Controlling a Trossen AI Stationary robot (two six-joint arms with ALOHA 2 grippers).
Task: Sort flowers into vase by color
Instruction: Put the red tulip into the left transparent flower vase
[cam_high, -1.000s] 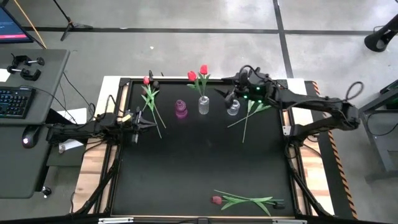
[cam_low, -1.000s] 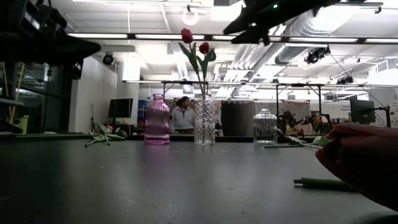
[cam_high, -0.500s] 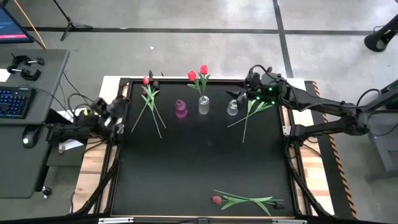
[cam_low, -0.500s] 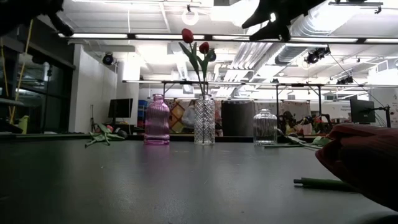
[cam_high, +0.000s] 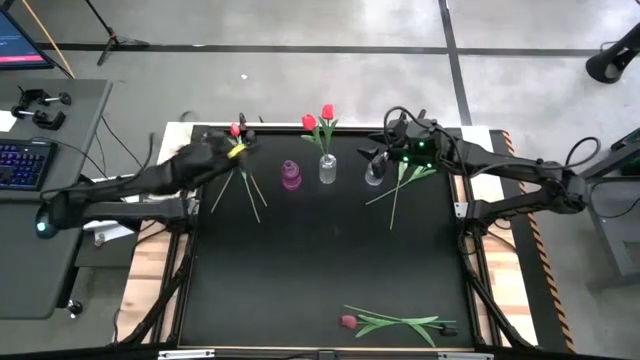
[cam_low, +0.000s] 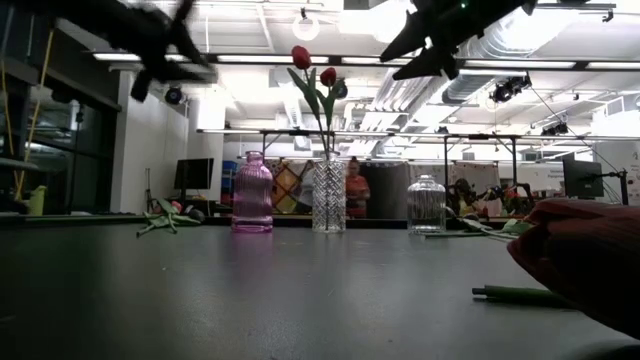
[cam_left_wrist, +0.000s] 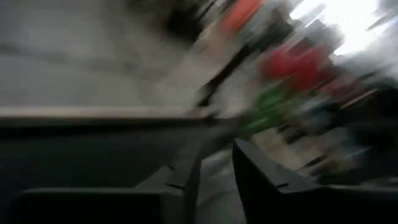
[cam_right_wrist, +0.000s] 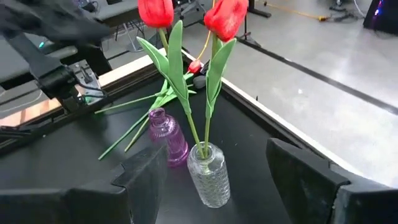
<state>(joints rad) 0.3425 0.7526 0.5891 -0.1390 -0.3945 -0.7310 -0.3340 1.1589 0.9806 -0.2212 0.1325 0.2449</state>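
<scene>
swinging in from the table's left edge since a moment ago, the left gripper (cam_high: 232, 150) now hovers empty, fingers slightly apart, over the loose flowers (cam_high: 243, 160) left of the pink vase (cam_high: 291, 175), probably the next pick, while the right gripper (cam_high: 385, 150) waits wide open by the empty clear vase (cam_high: 374, 173).

Two red tulips (cam_high: 318, 121) stand in the clear middle vase (cam_high: 327, 169) between a pink vase (cam_high: 291, 175) and another clear vase (cam_high: 374, 173), as the left gripper (cam_high: 232, 148) reaches flowers lying at the black table's (cam_high: 320, 270) far-left corner.
</scene>
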